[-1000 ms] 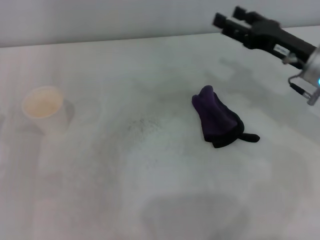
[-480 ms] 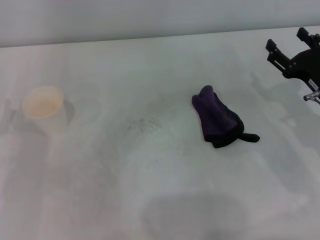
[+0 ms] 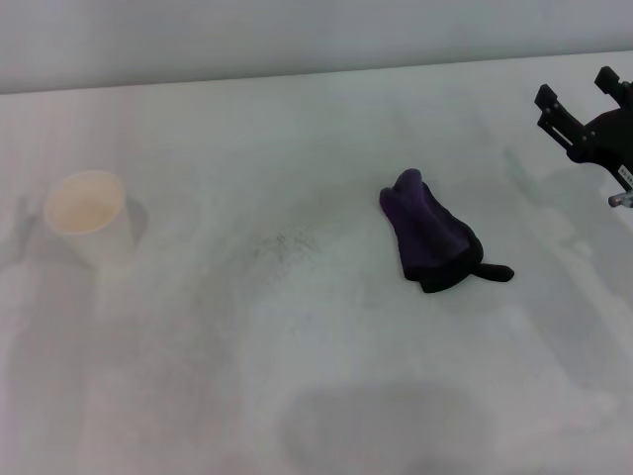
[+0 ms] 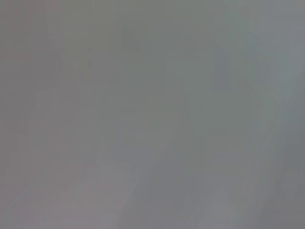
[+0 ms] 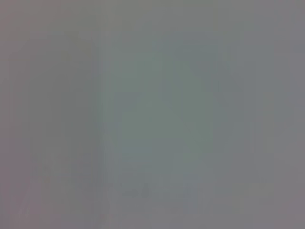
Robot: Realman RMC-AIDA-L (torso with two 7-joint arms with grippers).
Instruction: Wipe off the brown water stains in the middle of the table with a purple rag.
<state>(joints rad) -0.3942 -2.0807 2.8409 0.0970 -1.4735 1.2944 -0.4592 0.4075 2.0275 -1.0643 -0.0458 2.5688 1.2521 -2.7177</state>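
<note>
Purple rag lies bunched on the table, with no brown stain visible, only grey speckles on the cup side of it. Beyond the rag, at the far right edge, the right hand hangs released, fingers spread. Compared with a second ago it has pulled away from the rag, so the risk is leaving wiping unfinished. Both wrist views show nothing; the left hand is unseen.

purple rag: soft cloth | table: matte white | cup: paper
</note>
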